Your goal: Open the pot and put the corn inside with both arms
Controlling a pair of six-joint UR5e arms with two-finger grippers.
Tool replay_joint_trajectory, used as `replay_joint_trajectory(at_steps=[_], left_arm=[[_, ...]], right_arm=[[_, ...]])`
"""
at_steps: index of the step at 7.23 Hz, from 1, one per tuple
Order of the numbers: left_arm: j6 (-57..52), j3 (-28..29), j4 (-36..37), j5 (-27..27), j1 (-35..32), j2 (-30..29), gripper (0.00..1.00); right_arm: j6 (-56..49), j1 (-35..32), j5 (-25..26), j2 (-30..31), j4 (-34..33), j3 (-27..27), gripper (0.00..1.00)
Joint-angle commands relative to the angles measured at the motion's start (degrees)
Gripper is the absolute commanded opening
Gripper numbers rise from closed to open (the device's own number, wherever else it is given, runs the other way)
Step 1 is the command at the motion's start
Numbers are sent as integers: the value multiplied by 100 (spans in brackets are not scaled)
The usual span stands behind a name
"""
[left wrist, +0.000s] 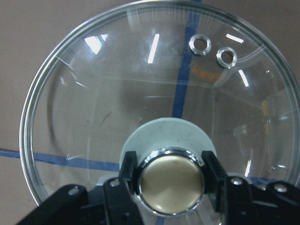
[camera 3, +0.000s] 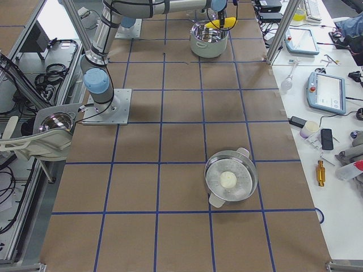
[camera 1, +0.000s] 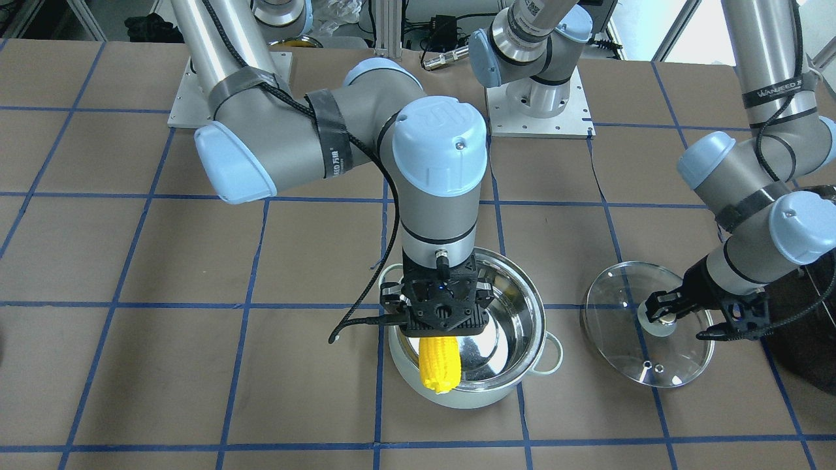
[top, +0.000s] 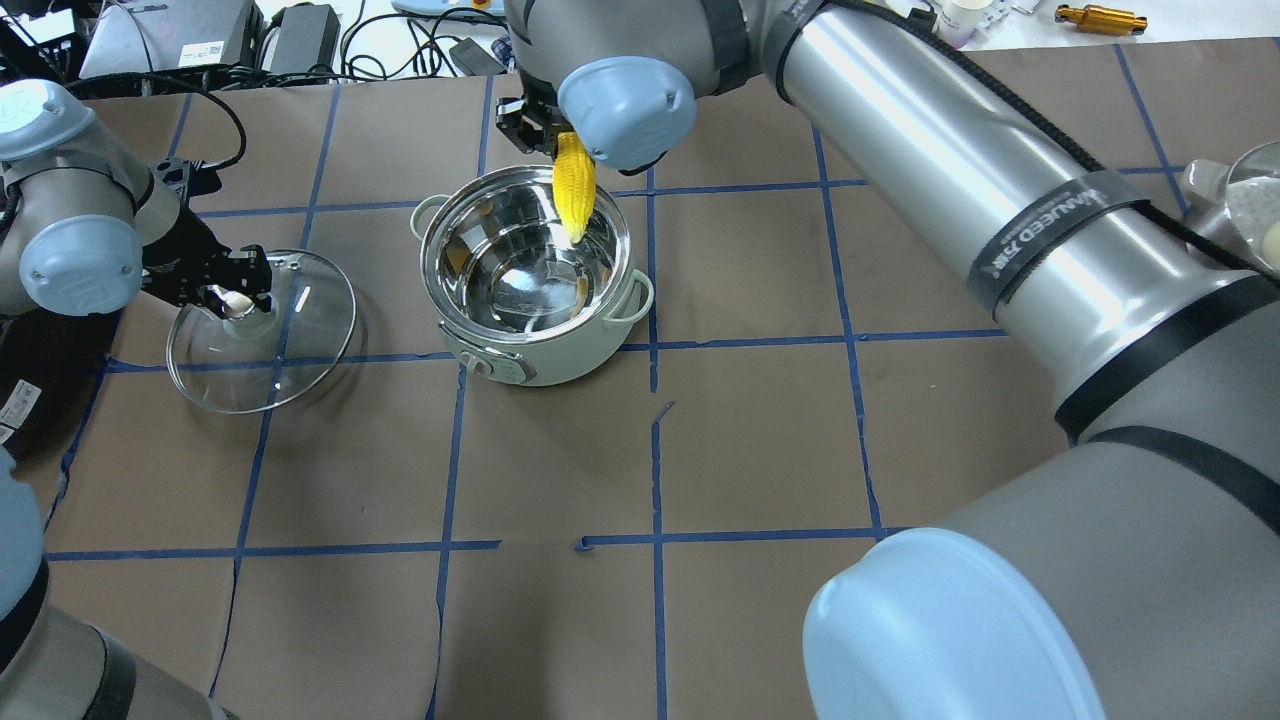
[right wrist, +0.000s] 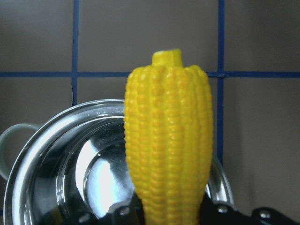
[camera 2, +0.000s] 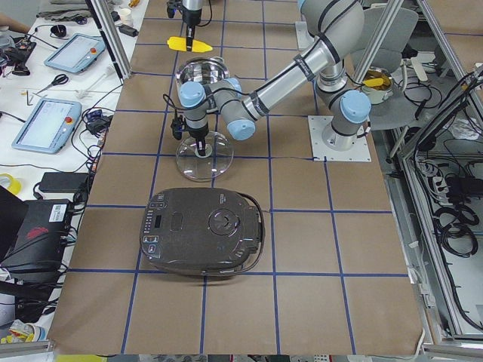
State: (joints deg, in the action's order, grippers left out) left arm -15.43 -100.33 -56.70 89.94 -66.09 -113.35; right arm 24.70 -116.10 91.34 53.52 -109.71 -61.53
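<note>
The pale mint pot [camera 1: 486, 397] stands open in the middle of the table, its steel inside bare [top: 520, 265]. My right gripper [camera 1: 441, 336] is shut on the yellow corn [camera 1: 439, 369] and holds it nearly level over the pot's rim on the operators' side; the corn also shows in the overhead view [top: 575, 195] and the right wrist view [right wrist: 168, 145]. My left gripper [camera 1: 659, 313] is opening around the brass knob [left wrist: 171, 180] of the glass lid [camera 1: 627, 356]. The lid sits at table level beside the pot [top: 300, 340].
A large black appliance [camera 2: 204, 230] lies on the table beyond the lid, on my left; its edge shows in the front view [camera 1: 810, 352]. A second steel pot [camera 3: 229, 178] with a white ball in it stands far to my right. Arm base plates [camera 1: 539, 108] are behind the pot.
</note>
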Motion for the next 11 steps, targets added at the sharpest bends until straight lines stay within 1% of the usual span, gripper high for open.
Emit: replay_joint_trajectory(at_steps=[1, 2, 3, 4, 5, 6, 7, 8, 9, 10, 11], left_arm=[[-4, 22, -7, 6, 9, -38, 77], [39, 57, -16, 15, 0, -12, 85], [249, 83, -42, 24, -9, 110, 92], [364, 179, -234, 24, -70, 250, 96], [513, 363, -784, 15, -96, 478, 96], [549, 556, -1277, -3, -149, 689, 96], [558, 671, -1569, -29, -175, 857, 96], [602, 751, -1902, -29, -280, 1050, 96], [846, 830, -2088, -3, -446, 1243, 96], [909, 865, -2177, 102, -579, 1428, 97], [1014, 866, -2413, 164, -641, 1656, 97]], right_arm=[[264, -369, 7, -288, -33, -17, 0], [238, -396, -10, -307, -15, -43, 0], [272, -396, -10, -281, -15, -165, 3], [273, -396, 16, -254, -24, -384, 6], [273, -396, 77, -263, -33, -482, 6], [307, -387, 260, -289, -68, -474, 16], [386, -387, 271, -272, -164, -456, 69], [665, -379, 262, -263, -295, -465, 100], [955, -379, 236, -254, -296, -465, 100], [923, -379, 253, -211, -296, -465, 100], [906, -370, 271, -88, -296, -491, 100]])
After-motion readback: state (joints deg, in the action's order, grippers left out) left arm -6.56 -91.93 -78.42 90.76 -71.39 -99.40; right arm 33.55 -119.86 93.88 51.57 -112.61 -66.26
